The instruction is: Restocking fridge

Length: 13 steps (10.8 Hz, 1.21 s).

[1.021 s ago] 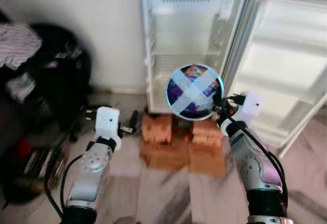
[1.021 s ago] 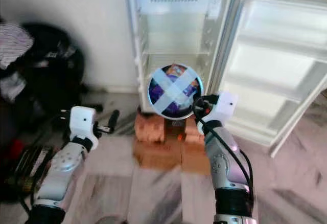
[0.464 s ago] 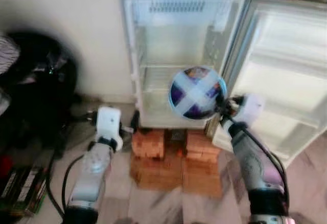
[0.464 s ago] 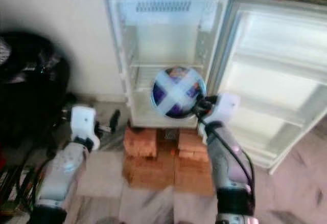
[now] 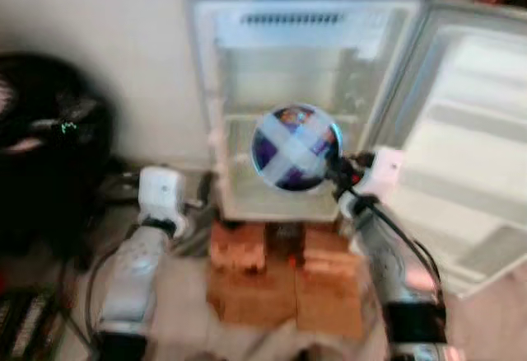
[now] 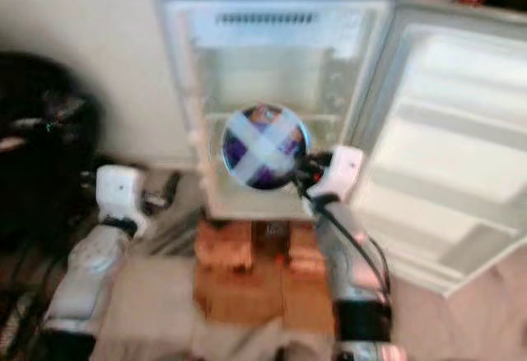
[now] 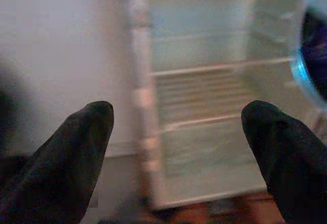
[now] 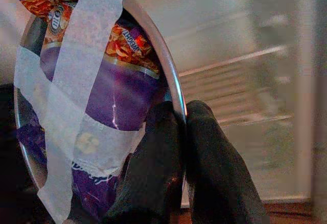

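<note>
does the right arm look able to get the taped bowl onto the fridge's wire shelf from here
Probably yes. The right tool grips the taped bowl by its rim, right in front of the fridge, whose door stands wide open. Nothing visible blocks the wire shelf, though the blur hides how far away it is.

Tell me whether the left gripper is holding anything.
No: in the left wrist view the left gripper has its fingers spread wide with nothing between them, facing the open fridge.
</note>
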Available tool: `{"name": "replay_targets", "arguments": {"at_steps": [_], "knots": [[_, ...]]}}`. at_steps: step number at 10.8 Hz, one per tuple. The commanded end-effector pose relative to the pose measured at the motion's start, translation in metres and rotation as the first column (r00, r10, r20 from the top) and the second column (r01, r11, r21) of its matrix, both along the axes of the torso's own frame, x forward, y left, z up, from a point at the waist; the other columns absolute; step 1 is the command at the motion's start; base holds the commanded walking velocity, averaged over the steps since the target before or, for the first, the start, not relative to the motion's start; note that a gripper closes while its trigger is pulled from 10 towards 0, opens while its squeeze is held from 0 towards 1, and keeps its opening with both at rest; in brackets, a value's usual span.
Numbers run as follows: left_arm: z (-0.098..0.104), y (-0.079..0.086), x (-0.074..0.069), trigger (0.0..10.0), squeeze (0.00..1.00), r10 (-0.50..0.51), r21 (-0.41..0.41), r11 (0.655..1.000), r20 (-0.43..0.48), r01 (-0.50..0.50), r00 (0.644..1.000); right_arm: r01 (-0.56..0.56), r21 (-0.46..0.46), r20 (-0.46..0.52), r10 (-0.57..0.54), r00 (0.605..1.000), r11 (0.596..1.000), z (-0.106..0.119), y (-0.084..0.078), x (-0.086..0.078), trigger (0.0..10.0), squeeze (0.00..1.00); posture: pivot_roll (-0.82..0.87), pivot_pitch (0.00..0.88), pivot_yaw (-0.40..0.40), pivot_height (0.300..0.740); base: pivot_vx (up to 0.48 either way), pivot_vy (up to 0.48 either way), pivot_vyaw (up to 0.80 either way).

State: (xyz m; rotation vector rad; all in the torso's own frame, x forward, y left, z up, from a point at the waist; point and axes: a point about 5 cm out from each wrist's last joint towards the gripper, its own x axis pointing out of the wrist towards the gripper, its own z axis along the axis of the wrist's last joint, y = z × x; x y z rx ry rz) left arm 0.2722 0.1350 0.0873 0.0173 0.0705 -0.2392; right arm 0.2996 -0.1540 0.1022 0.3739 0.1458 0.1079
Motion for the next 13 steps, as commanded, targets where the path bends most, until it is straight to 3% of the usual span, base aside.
{"name": "replay_targets", "arguments": {"at_steps": [1, 5, 8, 11, 13], "knots": [[0.001, 0.011, 0.0, 10.0, 0.0, 0.025, 0.022, 0.999, -0.001, -0.025, 1.0, -0.021, 0.015, 0.048, 0.02, 0.999, 1.0, 0.011, 0.007, 0.004, 10.0, 0.0, 0.04, 0.0, -0.015, 0.74, 0.458, 0.0, 0.0], [-0.014, 0.001, -0.004, 10.0, 0.0, 0.023, 0.008, 1.0, -0.095, -0.023, 0.995, -0.013, -0.006, 0.04, 0.013, 0.999, 1.0, 0.008, 0.003, 0.005, 10.0, 0.0, 0.07, 0.0, -0.056, 0.74, 0.176, 0.0, 0.0], [-0.01, 0.002, -0.008, 10.0, 0.0, 0.06, 0.033, 0.998, -0.064, -0.057, 0.996, -0.078, -0.034, 0.021, 0.079, 0.997, 0.996, 0.009, 0.01, 0.014, 10.0, 0.0, 0.13, 0.0, -0.147, 0.74, 0.0, 0.0, 0.0], [-0.01, 0.006, -0.015, 10.0, 0.0, 0.031, 0.047, 0.999, -0.067, -0.028, 0.997, -0.051, -0.023, 0.028, 0.052, 0.998, 0.998, 0.009, 0.005, 0.018, 10.0, 0.0, 0.12, 0.0, -0.11, 0.74, 0.269, 0.0, 0.0], [-0.007, 0.005, -0.012, 10.0, 0.0, -0.016, 0.06, 0.998, -0.063, 0.02, 0.998, -0.028, -0.024, 0.018, 0.028, 0.999, 0.999, 0.002, 0.002, 0.014, 10.0, 0.0, 0.12, 0.0, -0.073, 0.74, 0.435, 0.0, 0.0]]}}
